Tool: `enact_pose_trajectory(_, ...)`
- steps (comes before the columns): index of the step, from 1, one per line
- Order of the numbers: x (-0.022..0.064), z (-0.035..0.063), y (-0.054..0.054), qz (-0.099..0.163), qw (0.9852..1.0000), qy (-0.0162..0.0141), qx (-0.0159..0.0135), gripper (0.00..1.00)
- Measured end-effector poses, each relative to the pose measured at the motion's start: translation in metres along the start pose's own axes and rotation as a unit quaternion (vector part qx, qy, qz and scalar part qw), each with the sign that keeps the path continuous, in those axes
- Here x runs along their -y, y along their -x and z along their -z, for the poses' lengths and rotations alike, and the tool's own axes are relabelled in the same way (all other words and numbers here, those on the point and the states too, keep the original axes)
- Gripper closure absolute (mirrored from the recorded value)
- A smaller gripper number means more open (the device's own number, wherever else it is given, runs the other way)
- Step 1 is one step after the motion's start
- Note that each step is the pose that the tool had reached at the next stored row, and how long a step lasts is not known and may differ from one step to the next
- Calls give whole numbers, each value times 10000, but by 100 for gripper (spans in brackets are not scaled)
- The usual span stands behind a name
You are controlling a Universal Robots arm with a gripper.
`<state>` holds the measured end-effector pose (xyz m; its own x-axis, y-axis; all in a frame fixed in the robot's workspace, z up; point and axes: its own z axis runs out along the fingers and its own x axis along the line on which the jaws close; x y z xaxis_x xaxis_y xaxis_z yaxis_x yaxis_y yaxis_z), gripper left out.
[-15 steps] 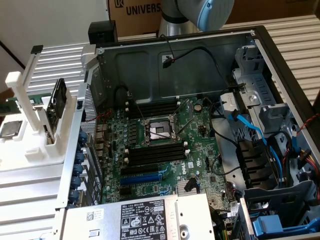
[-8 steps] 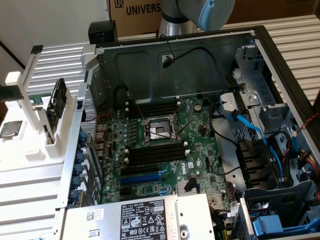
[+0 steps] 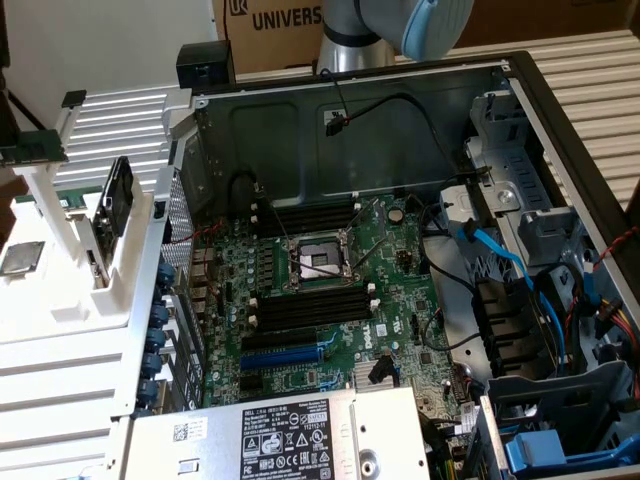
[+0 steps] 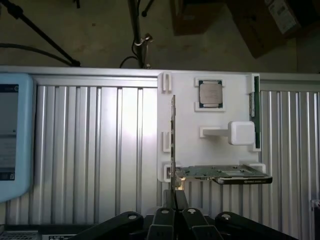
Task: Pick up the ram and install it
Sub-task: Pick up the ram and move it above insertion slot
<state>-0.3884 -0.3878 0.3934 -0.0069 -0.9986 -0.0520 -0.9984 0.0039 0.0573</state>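
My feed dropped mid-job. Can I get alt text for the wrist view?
The end effector hangs near a white parts rack on a ribbed metal surface. The ram, a thin green stick on edge, is held in the end effector's fingers, over one side of the rack. The rack holds a square processor chip and a flat card.
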Motion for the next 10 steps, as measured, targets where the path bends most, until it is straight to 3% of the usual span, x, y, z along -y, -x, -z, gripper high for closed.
enact_pose_trajectory(3,53,9,0,1,10000,2,-2,88)
enact_pose_trajectory(10,402,189,0,1,10000,17,-1,88)
